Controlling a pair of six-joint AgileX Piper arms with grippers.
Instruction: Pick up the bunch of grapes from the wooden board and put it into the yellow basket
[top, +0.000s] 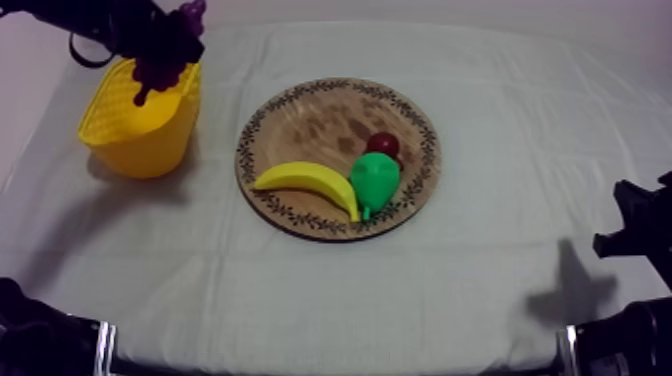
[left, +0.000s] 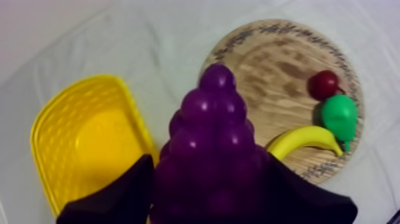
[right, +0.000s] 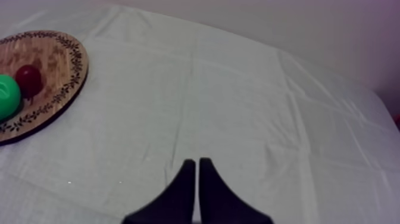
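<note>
Left wrist view: left claw (left: 211, 176) clamps grapes (left: 211, 119), hiding one end of the banana (left: 305, 139).

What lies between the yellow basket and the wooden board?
Bare cloth, as the top view shows, between the yellow basket and the wooden board. The left gripper holds the bunch of grapes near the basket's rim.

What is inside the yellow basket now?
The yellow basket shows only its bare floor and walls. My left gripper, shut on the bunch of grapes, covers one corner.
</note>
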